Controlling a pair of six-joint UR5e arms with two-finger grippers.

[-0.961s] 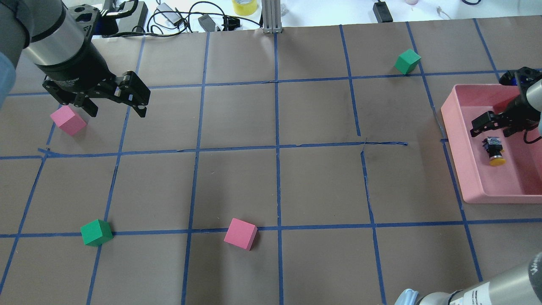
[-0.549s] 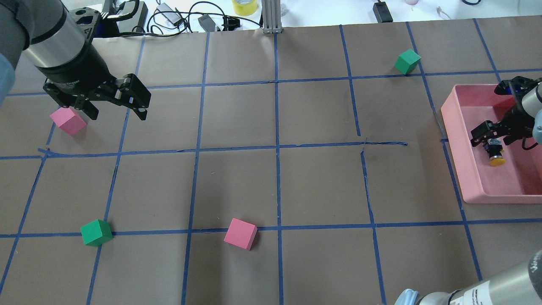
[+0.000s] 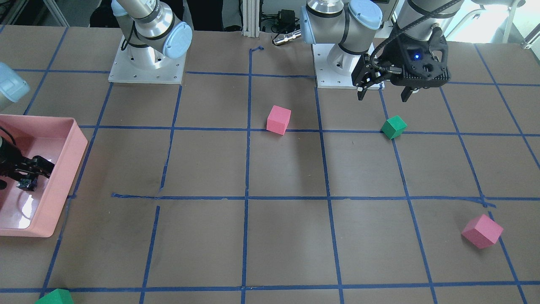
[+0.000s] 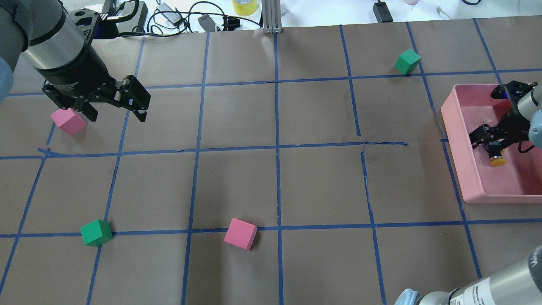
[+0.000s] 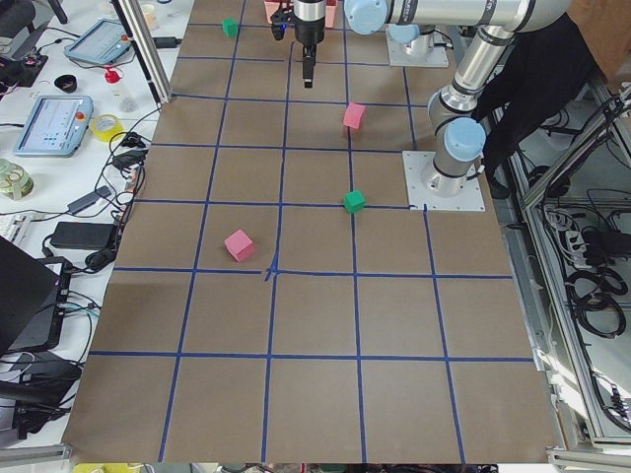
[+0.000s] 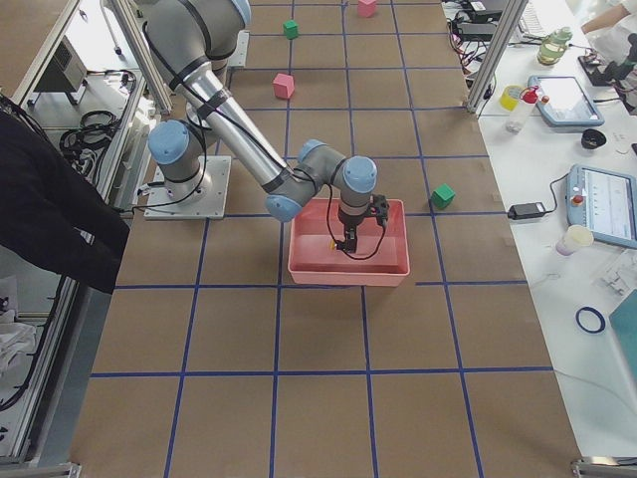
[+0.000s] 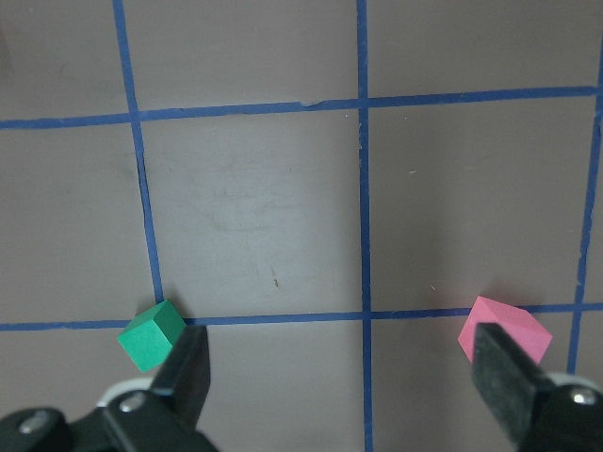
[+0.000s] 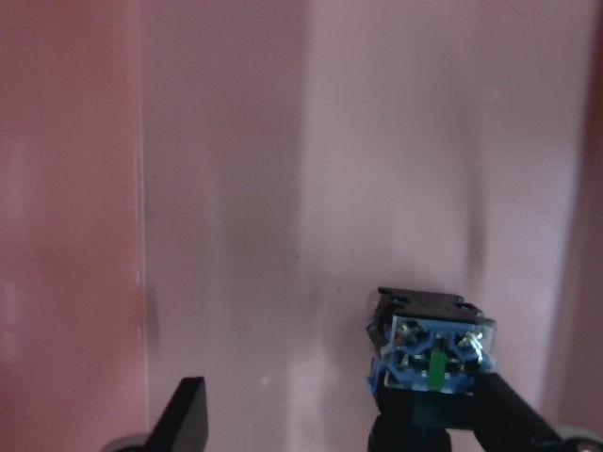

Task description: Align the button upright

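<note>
The button [image 4: 494, 155] lies on its side in the pink bin [image 4: 455, 146], yellow cap toward the robot, terminal base away from it. My right gripper [image 4: 490, 144] is open and reaches down into the bin, its fingers either side of the button's base. In the right wrist view the button [image 8: 433, 356] sits close to the right finger [image 8: 513, 419], with a wide gap to the left one; I cannot tell if they touch. The button also shows in the front view [image 3: 24, 184]. My left gripper [image 4: 116, 114] is open and empty, hovering over the table's far left.
A pink cube [image 4: 67, 120] lies just left of the left gripper. A green cube [image 4: 96, 232] and a pink cube [image 4: 240, 234] sit near the front. Another green cube [image 4: 407, 61] sits at the back right, near the bin.
My right gripper has moved toward the robot and down onto the button's base, still open. The button has not moved. The left gripper has hardly shifted.
</note>
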